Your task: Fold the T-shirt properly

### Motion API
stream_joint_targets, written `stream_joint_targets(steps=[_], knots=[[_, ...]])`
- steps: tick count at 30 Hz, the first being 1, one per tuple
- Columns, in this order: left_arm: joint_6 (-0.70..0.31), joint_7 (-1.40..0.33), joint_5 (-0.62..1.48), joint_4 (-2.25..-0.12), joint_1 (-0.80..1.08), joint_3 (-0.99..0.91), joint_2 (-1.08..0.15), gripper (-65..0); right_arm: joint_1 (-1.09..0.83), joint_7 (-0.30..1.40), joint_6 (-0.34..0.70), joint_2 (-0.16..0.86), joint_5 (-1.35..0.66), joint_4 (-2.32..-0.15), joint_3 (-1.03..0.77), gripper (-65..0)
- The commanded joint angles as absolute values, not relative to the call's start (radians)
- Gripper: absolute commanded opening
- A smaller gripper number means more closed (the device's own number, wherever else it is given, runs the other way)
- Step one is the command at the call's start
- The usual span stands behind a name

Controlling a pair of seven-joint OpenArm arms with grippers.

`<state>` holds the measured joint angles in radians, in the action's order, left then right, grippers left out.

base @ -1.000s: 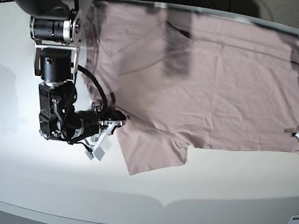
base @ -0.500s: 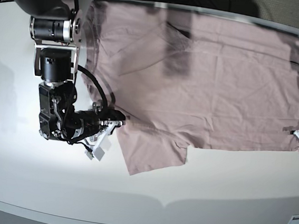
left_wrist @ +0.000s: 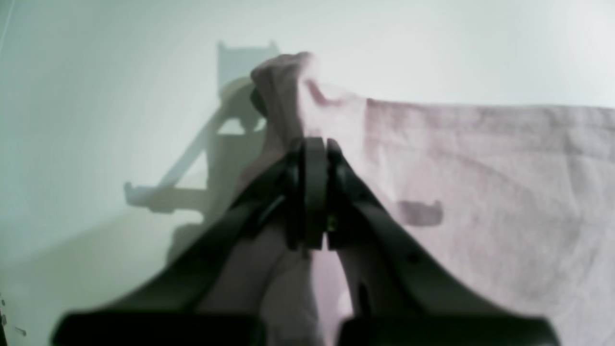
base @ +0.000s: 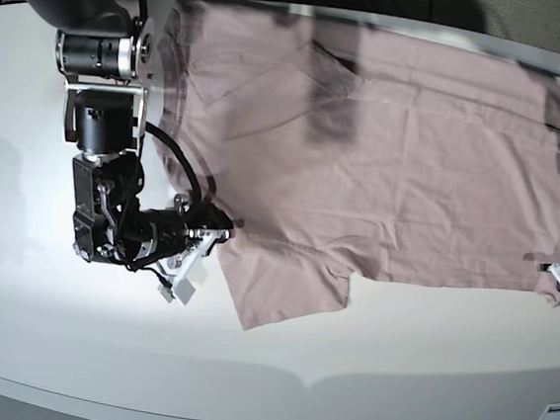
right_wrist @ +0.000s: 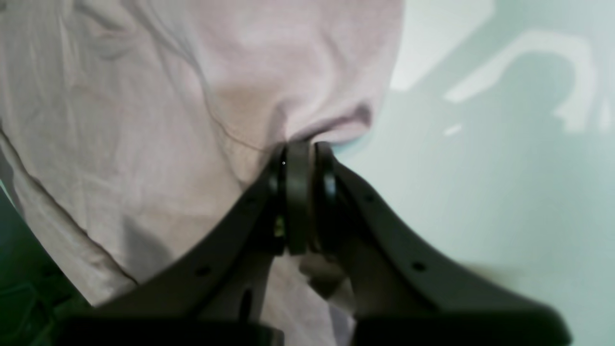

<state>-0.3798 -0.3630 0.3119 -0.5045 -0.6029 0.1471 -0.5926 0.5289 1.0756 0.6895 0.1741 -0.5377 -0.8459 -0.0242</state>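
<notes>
From the left wrist view, I see my left claw [left_wrist: 307, 144] pinched tight on a bunched corner of the T-shirt [left_wrist: 480, 182], cloth spreading to its right. From the right wrist view, the right claw [right_wrist: 300, 149] grips an edge. In the base view the shirt lies partly on the table [base: 394, 360], one edge held up by both claws; the left claw is cut off.

Base view overhead, wrist views close behind fingers [right_wrist: 300, 192], sharing T-shirt [base: 385, 151] edges
</notes>
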Motion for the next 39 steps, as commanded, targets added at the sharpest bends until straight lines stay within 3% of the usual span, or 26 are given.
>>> stream_joint_targets(steps=[1, 9, 23, 33, 39], knots=[[-0.376, -0.346, 0.318, -0.520, -0.632, 0.145, -0.617, -65.0, 0.565, 1.063, 0.698, 0.177, -0.558, -0.884, -0.026, -65.0], [-0.374, -0.367, 0.319, -0.521, -0.632, 0.145, -0.638, -65.0, 0.565, 1.110, 0.698, 0.177, -0.558, -1.021, -0.026, -65.0], [-0.377, -0.450, 0.402, -0.661, -0.632, 0.145, -0.713, -65.0, 0.597, 1.051, 0.698, 0.189, -0.478, -1.032, -0.026, -65.0], [-0.377, -0.479, 0.403, -0.669, -0.632, 0.145, -0.732, -65.0, 0.649, 1.264, 0.698, 0.191, -0.638, -1.106, -0.026, -65.0], [-0.377, -0.493, 0.439, -0.697, -0.632, 0.145, -0.746, -65.0, 0.661, 1.272, 0.698, 0.199, -0.639, -1.195, -0.026, -65.0]])
